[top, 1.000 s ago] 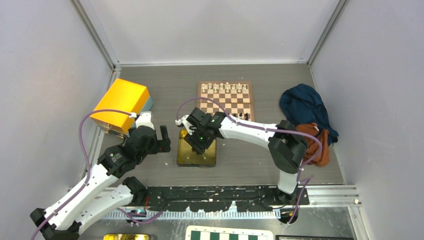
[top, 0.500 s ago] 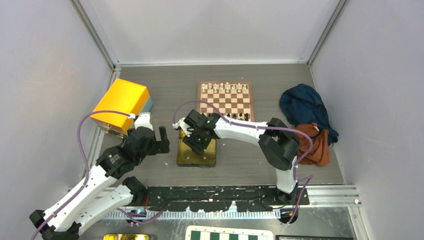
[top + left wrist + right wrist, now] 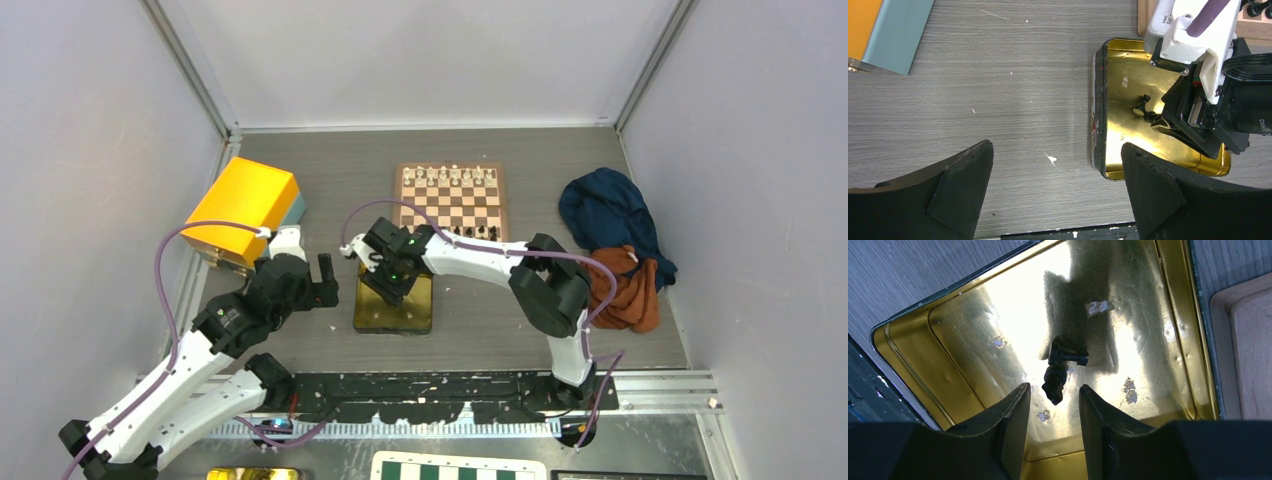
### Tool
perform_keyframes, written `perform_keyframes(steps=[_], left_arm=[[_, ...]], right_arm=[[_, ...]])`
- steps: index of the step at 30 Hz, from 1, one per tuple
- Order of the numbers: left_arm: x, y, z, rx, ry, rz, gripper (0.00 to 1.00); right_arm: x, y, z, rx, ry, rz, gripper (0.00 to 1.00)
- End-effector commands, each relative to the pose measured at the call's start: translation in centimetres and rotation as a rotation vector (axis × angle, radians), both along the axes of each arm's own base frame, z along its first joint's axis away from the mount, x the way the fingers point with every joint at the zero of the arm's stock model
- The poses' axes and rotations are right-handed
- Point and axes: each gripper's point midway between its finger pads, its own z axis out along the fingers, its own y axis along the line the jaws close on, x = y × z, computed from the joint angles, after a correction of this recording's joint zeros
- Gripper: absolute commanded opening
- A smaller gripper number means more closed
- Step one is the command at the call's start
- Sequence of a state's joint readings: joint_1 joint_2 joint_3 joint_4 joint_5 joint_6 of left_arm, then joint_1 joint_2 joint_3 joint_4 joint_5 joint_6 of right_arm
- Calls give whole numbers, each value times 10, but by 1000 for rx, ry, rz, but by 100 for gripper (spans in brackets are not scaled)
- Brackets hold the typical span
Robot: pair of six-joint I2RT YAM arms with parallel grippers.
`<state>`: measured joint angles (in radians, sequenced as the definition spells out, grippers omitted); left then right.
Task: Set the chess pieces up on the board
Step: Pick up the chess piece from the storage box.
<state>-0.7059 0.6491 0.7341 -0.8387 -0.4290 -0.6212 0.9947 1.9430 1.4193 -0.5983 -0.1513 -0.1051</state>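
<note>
Top external view: the wooden board lies at the far middle of the grey tabletop. A row of white chess pieces stands along its far edge, and a few black ones stand on the right part of its near edge. Just beside the board's near left corner sits an open gold tin. The right gripper reaches down into it, its arm stretched across from the right. The left gripper hangs over bare tabletop just left of the tin. An orange box sits at the left wall, and a blue cloth and an orange cloth lie at the right.

In the right wrist view, two small black chess pieces lie on their sides on the tin's shiny floor, touching each other. The right gripper is partly open, a finger on either side of the nearer piece's end, with a gap showing on both sides, so nothing is clamped.

In the left wrist view, the left gripper is spread wide and holds nothing. The tin lies ahead to its right, the black pieces inside it, next to the right gripper.
</note>
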Motion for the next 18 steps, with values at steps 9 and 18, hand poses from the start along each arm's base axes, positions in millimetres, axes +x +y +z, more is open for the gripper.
perform_keyframes(steps=[9, 18], left_arm=[[4, 3, 8, 4, -33, 13, 100], [4, 3, 6, 5, -32, 16, 100]], right_arm=[[4, 13, 4, 33, -14, 31, 42], [2, 11, 0, 23, -5, 31, 33]])
